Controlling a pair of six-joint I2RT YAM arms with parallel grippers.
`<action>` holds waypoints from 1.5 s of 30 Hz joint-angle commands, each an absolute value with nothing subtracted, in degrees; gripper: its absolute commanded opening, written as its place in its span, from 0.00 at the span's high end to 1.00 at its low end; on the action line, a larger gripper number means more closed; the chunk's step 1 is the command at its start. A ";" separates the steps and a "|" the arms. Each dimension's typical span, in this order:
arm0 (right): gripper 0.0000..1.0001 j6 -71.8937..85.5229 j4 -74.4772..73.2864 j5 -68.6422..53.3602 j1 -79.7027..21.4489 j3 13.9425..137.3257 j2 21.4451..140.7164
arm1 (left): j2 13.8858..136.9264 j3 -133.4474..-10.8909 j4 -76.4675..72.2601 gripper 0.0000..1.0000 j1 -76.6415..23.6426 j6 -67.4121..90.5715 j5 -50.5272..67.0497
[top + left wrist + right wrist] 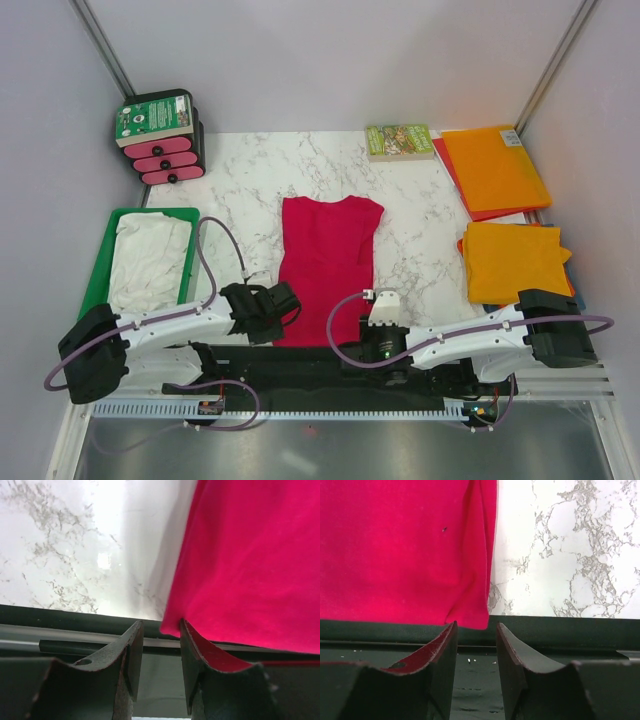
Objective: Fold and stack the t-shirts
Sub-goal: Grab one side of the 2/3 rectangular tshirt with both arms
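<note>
Lying flat in the middle of the top view, the red shirt (328, 255) forms a long narrow strip on the table (420, 230), with its neck toward the top of the frame and its hem at the table's lower edge. The left gripper (283, 303) sits at the hem's left corner, and the right gripper (381, 300) is just off its right corner.

In the left wrist view the fingers (131, 652) stand apart with nothing between them. The shirt's corner ends right at the tip of the right-hand finger, and whether it touches cannot be told. In the right wrist view the fingers (445, 647) are likewise apart and empty, and the shirt's corner reaches just past the table's edge, seen between the two fingertips, nearer the right-hand one.

The white shirt (150, 262) lies crumpled in the tray (100, 275) at the left of the frame. An orange shirt (497, 168) lies folded at upper right, with a second orange shirt (515, 262) below it. The book (400, 140) sits at top centre, just left of the upper one.
</note>
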State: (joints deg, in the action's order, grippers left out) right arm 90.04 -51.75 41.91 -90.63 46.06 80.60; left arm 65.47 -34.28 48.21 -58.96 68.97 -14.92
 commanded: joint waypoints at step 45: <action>0.54 90.45 -43.87 39.46 -85.53 34.63 72.16 | 74.18 -33.92 40.87 0.98 -59.06 65.30 -8.70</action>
